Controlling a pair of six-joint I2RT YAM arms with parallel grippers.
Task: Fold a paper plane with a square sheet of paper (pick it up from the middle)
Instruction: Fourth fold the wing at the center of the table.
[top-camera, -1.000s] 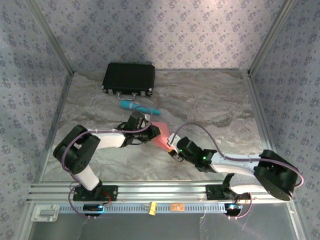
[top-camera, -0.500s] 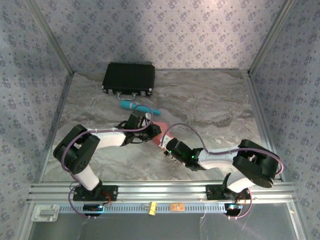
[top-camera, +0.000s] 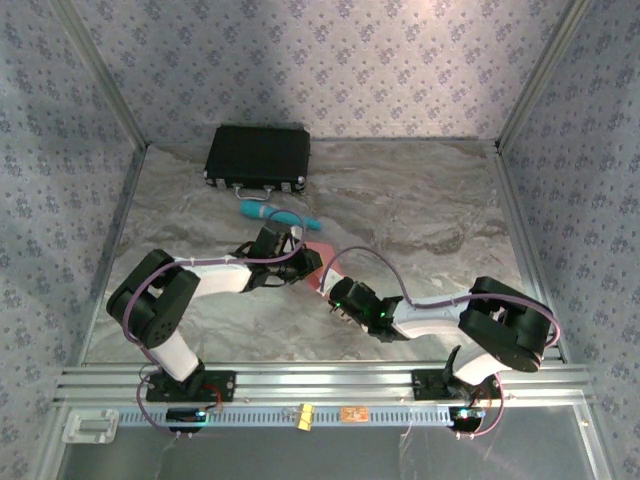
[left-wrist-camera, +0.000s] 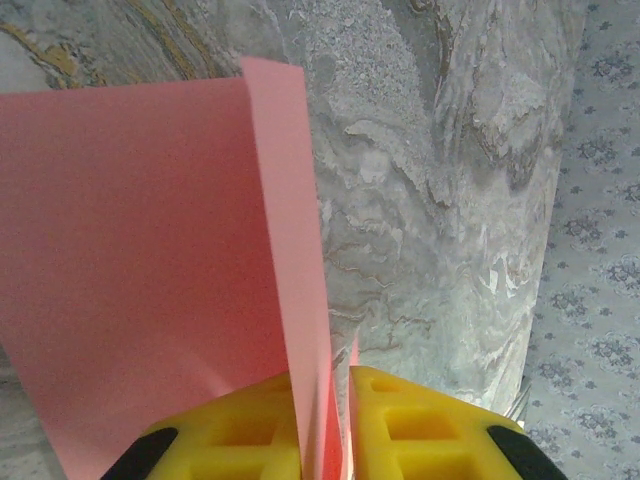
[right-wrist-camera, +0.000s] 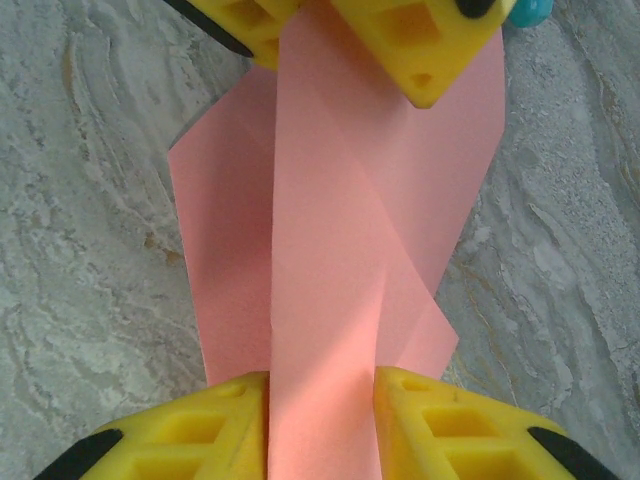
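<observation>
The square sheet of paper is salmon-pink, creased and partly folded, held just above the marble table. In the top view only a small patch of the paper shows between the two grippers. My left gripper is shut on one edge of the paper, a folded flap standing upright between its yellow fingers. My right gripper faces it from the opposite side. Its jaws stand apart, astride a raised pink band that fills the gap. The left gripper's fingers show at the top of the right wrist view.
A teal cylinder lies just behind the grippers, and its end peeks into the right wrist view. A black case sits at the back left. Patterned walls enclose the marble table.
My right gripper has moved left, up to the paper and close to the left gripper, covering most of the pink. Its jaws have narrowed. The left arm has stayed put.
</observation>
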